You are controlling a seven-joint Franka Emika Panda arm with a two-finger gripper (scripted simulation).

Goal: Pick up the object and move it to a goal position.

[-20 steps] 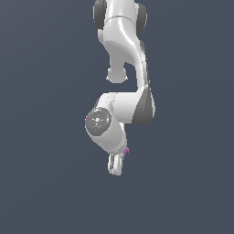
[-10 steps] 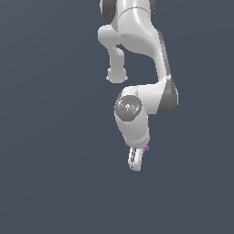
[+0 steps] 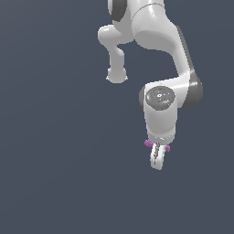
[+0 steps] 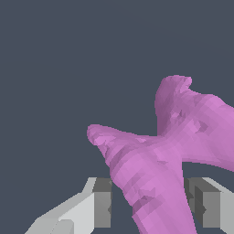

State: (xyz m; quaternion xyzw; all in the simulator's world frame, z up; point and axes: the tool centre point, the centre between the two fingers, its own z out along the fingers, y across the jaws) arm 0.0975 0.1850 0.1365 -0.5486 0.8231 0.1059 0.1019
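Note:
The object (image 3: pixel 148 143) is a small pink-magenta lumpy piece with flared ends. In the exterior view only its pink tips poke out on both sides of my gripper (image 3: pixel 156 161), which hangs below the white arm. In the wrist view the object (image 4: pixel 169 151) fills the lower right of the frame as an X-shaped form. It sits between my two grey-padded fingers (image 4: pixel 101 203), which press on its narrow part. The gripper is shut on it and holds it off the surface.
A plain dark grey-blue surface (image 3: pixel 55 160) fills the background in both views. The white arm's elbow and base links (image 3: pixel 151 32) rise above the gripper in the exterior view. No other thing shows.
The arm has swung toward the exterior view's right, carrying the object with it. The grip on the object has stayed the same.

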